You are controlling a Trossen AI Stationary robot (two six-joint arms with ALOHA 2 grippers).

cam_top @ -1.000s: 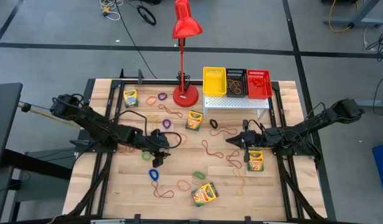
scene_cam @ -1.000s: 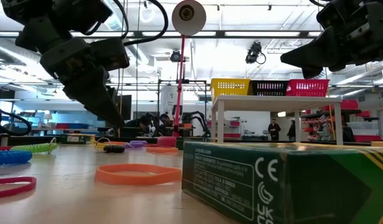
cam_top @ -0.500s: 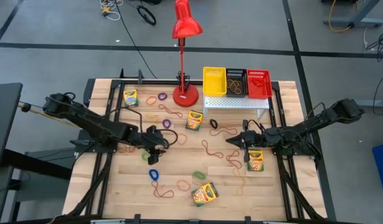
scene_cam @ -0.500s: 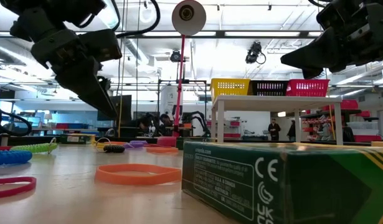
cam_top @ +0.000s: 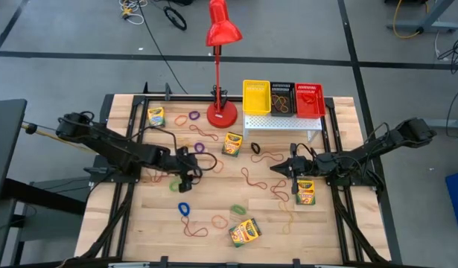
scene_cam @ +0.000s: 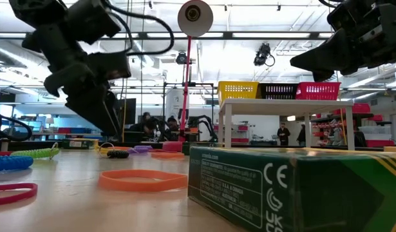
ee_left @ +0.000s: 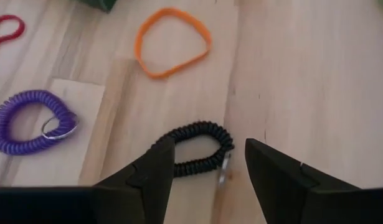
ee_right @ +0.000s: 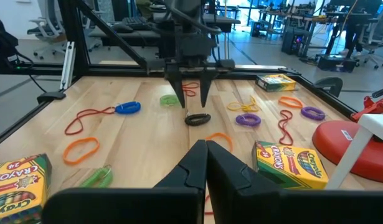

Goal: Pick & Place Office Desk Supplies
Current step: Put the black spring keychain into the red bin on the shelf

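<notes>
Left tool (ee_left: 207, 165) over coiled band (ee_left: 194, 149)

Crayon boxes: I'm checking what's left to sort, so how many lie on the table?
4: one at the far left corner, one right of the lamp base, one under the right arm, one at the near edge. None seem hidden.

Crayon boxes (cam_top: 233, 143), bands (ee_left: 195, 148) scattered flat.

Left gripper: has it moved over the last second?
Yes. In the high view the left gripper pulled back slightly from the table's middle, toward the left edge, judged against the fixed red lamp base.
</notes>
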